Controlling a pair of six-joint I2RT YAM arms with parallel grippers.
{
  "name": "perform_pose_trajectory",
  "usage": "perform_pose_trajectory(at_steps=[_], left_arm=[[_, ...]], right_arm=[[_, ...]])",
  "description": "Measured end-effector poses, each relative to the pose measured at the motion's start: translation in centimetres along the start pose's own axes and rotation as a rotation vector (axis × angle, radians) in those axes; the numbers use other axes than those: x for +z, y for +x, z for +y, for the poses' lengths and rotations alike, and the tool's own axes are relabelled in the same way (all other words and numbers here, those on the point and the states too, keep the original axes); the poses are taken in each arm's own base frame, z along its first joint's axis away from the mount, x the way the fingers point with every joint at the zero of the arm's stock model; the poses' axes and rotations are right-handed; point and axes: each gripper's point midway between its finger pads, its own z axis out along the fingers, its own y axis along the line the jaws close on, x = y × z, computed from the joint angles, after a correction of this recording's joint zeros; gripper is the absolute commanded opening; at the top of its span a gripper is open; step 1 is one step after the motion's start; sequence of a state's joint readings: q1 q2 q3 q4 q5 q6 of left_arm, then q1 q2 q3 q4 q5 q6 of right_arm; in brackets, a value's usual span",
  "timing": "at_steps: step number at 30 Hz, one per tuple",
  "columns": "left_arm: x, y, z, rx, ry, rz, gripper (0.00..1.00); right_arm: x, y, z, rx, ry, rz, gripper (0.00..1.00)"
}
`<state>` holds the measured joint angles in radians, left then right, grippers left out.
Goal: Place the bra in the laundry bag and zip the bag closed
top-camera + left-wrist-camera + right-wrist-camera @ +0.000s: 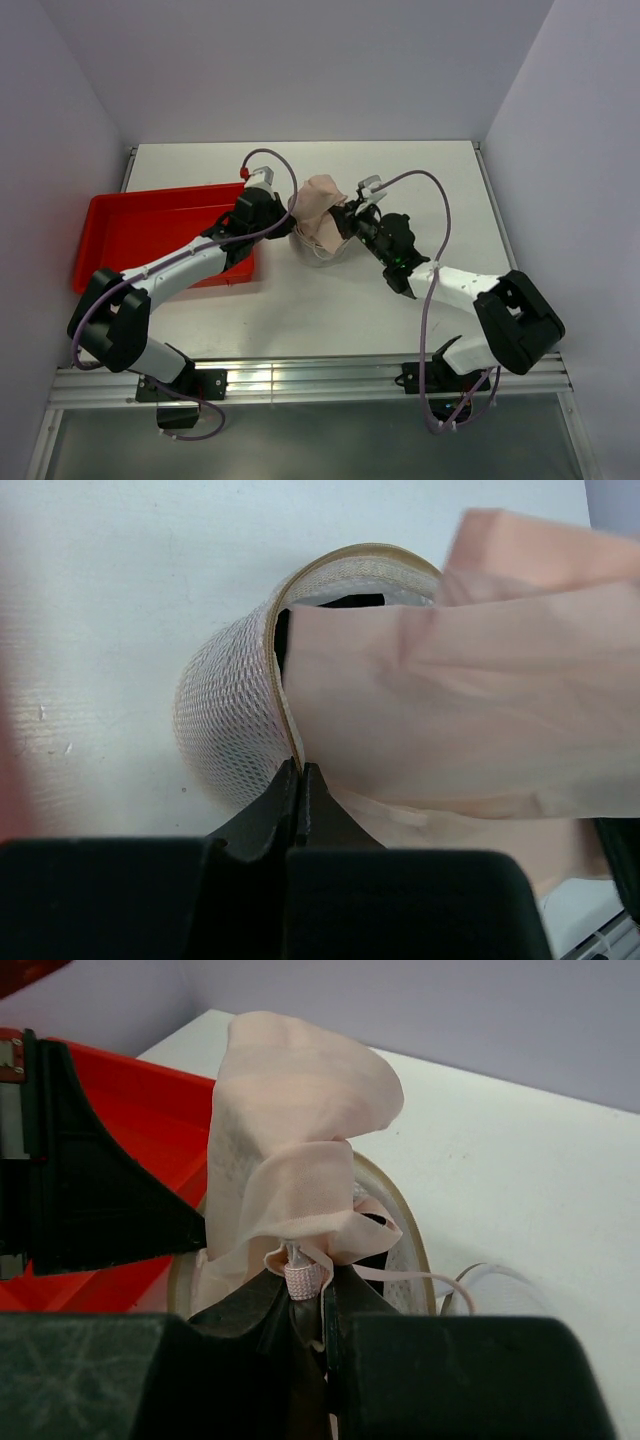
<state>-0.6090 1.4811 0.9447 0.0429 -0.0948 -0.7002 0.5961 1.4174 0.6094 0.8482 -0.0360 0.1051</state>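
Observation:
The laundry bag [318, 248] is a small whitish mesh drum standing open mid-table. My left gripper [289, 222] is shut on its tan zipper rim [285, 695]; in the left wrist view the left gripper [298, 772] pinches that rim beside the mesh wall [225, 720]. The pale pink bra [318, 198] bulges up out of the bag's mouth, partly inside it. My right gripper [340, 222] is shut on it: in the right wrist view the right gripper [308, 1295] clamps a ribbed strap piece and a fold of the bra [300, 1110]. How much of the bra is inside the bag is hidden.
A red plastic tray [150, 225] lies left of the bag, under my left forearm, and also shows in the right wrist view as the red tray [150, 1110]. Bare white table [420, 170] lies behind and to the right, ending at the walls.

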Motion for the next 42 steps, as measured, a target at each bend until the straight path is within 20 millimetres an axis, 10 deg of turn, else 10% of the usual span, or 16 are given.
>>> perform_pose_trajectory(at_steps=[7, 18, 30, 37, 42], left_arm=[[0.0, -0.3, -0.2, -0.005, 0.011, 0.001, 0.00], [-0.1, -0.4, -0.5, -0.005, 0.029, 0.009, 0.00], [-0.9, -1.0, -1.4, -0.001, 0.067, 0.000, 0.00], [-1.8, -0.9, -2.1, -0.001, 0.114, 0.003, 0.00], [-2.0, -0.5, -3.6, 0.009, 0.169, 0.016, 0.00]], right_arm=[[-1.0, -1.8, 0.5, -0.019, -0.021, -0.017, 0.00], [-0.9, 3.8, 2.8, -0.015, -0.094, 0.236, 0.00], [1.3, 8.1, -0.1, -0.031, 0.093, 0.524, 0.00], [0.4, 6.9, -1.6, -0.013, 0.237, 0.563, 0.00], [1.3, 5.2, 1.8, 0.015, 0.210, 0.544, 0.00]])
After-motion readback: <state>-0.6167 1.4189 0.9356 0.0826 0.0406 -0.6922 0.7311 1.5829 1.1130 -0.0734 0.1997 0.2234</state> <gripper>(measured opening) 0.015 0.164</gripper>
